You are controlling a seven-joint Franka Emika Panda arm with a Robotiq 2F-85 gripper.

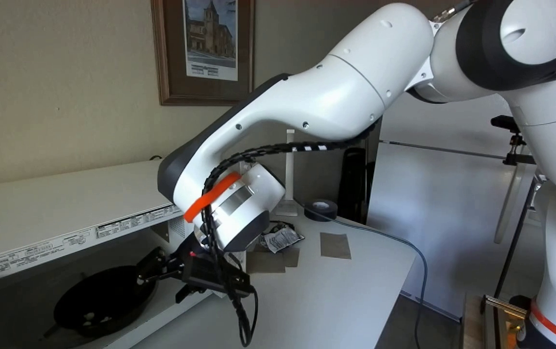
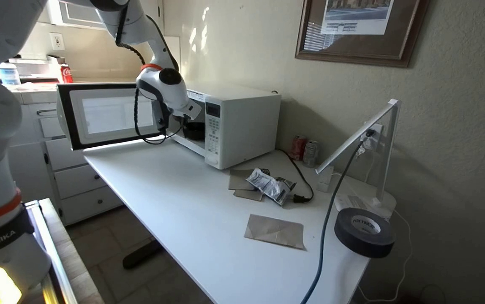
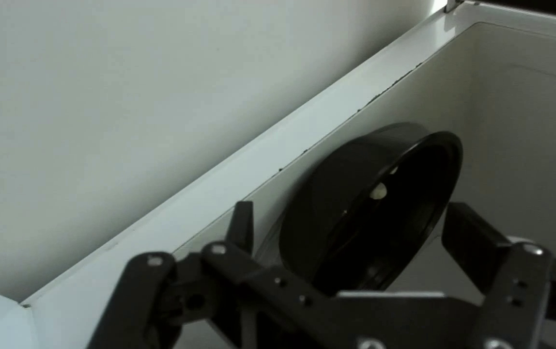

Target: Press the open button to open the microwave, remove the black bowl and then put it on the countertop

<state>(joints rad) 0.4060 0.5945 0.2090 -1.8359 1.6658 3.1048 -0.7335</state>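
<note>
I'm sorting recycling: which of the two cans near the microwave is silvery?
The right-hand can in an exterior view; the left-hand can, nearer the microwave, is red.

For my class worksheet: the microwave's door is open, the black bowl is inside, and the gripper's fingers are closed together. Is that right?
Not quite: the fingers of the gripper are not closed together; the wrist view shows them spread apart. The rest stands: the door of the microwave is open and the black bowl is inside.
</note>
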